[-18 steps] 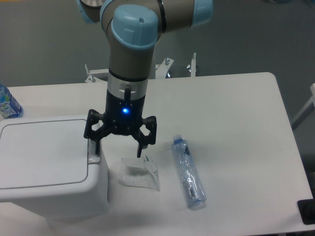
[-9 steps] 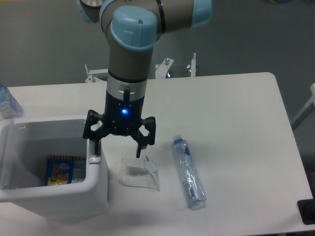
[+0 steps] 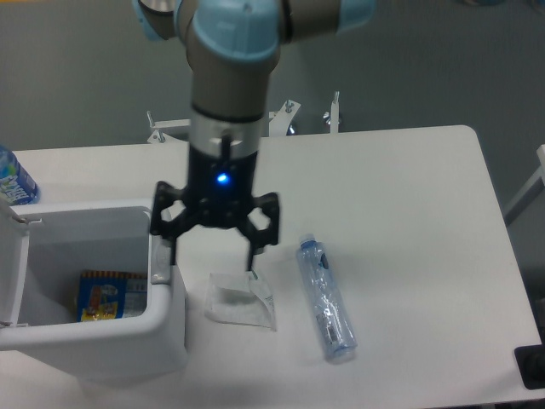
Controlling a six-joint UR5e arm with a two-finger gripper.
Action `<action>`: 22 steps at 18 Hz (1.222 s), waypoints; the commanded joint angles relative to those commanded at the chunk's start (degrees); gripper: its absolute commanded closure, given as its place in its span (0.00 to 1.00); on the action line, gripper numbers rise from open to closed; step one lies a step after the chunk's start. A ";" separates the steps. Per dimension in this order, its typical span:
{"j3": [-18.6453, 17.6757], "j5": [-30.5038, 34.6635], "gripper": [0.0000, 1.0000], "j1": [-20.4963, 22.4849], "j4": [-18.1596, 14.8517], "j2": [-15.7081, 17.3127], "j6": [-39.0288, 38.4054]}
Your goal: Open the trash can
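- I see one trash can (image 3: pixel 162 328). It is big and white, and its top is open.
- One bright packet (image 3: pixel 102 296) lies inside it.
- One clear plastic bottle (image 3: pixel 324 296) lies flat on the table.
- One more bottle (image 3: pixel 14 179), with a blue label, peeks in at the left edge. So that makes two bottles.
- One small clear bag (image 3: pixel 239 301) lies on the table.
- There is one white table (image 3: pixel 409 213).
- I have one pincer (image 3: pixel 213 253) with two fingers.
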 joint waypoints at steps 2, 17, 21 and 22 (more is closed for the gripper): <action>0.27 0.78 0.00 2.91 0.00 -0.18 2.80; -4.65 20.83 0.00 13.29 -2.99 0.18 50.00; -4.74 20.83 0.00 13.29 -2.55 -0.17 50.37; -4.65 20.74 0.00 13.29 -2.37 -0.26 50.37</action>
